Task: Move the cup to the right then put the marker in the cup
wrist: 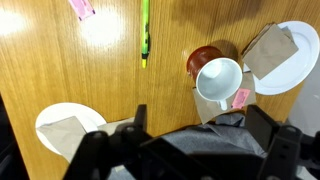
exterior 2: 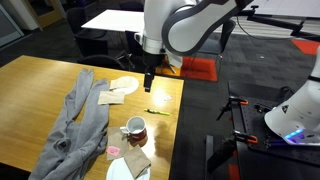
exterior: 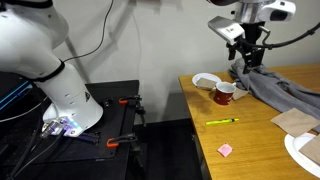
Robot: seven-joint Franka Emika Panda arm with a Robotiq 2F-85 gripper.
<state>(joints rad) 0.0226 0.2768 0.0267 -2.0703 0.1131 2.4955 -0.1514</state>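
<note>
The hand (exterior: 246, 58) hangs above the far part of the wooden table (exterior: 255, 135), well clear of everything on it. In the wrist view its two dark fingers (wrist: 139, 118) stand wide apart with nothing between them. Under the hand lies a crumpled grey cloth (exterior: 282, 86), which in an exterior view stretches along the table (exterior 2: 30, 90) as a long heap (exterior 2: 80, 125). The cup (exterior: 225, 94), dark red with a white inside, stands upright at the edge of that cloth and just beside a flat white plate (exterior: 206, 79). In the wrist view the cup (wrist: 214, 76) sits just ahead of the spread fingers, its white mouth turned toward the camera. A small pink packet lies on a brown napkin beside the cup. The marker (exterior: 222, 122), thin and yellow-green, lies flat on bare wood, apart from the cup and touching nothing. In the wrist view the marker (wrist: 145, 30) points straight away from the hand, to one side of the cup. A small pink square (exterior: 226, 149) lies farther out on the table, past the marker. A white plate (wrist: 292, 60) bearing a brown napkin (wrist: 268, 50) sits on the other side of the cup. In an exterior view the cup (exterior 2: 135, 128) stands between the marker (exterior 2: 158, 113) and the cloth, with the hand (exterior 2: 148, 79) hovering above the table edge.
</note>
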